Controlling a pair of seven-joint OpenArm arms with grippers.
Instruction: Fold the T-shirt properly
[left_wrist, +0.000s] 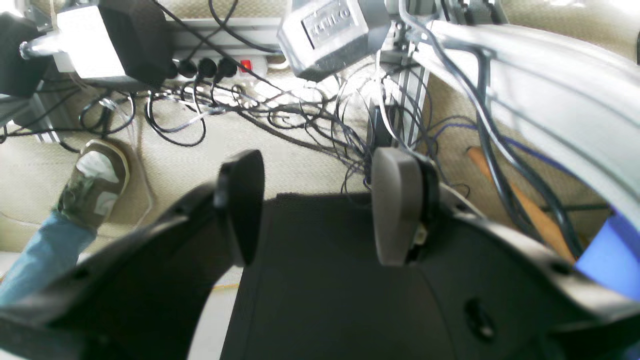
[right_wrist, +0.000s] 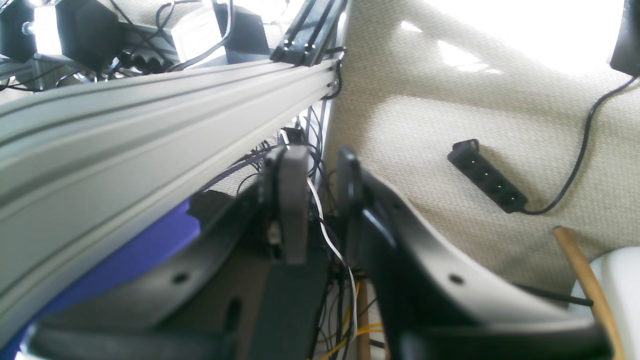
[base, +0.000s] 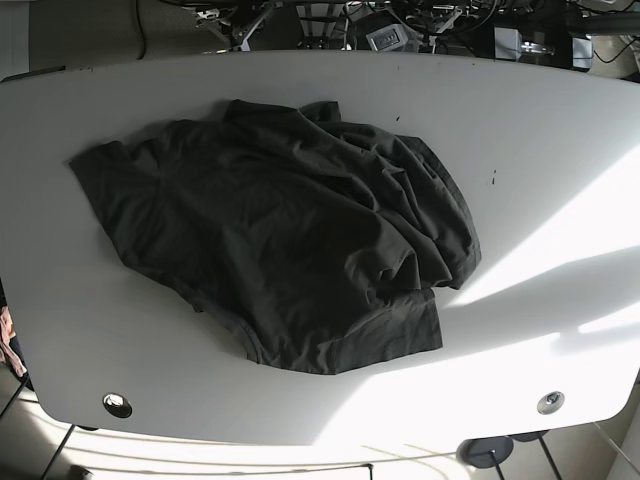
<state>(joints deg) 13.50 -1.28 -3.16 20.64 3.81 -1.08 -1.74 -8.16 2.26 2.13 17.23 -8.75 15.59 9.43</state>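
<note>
Hard sunlight falls across the table in bright bands, with glare at its right. Both wrist views are soft, overexposed up top, and bowed at the edges.

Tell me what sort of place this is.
Probably a robotics lab or workshop: a bare white table holding only a crumpled black T-shirt, tangled cables and a power strip on carpet underneath.
</note>
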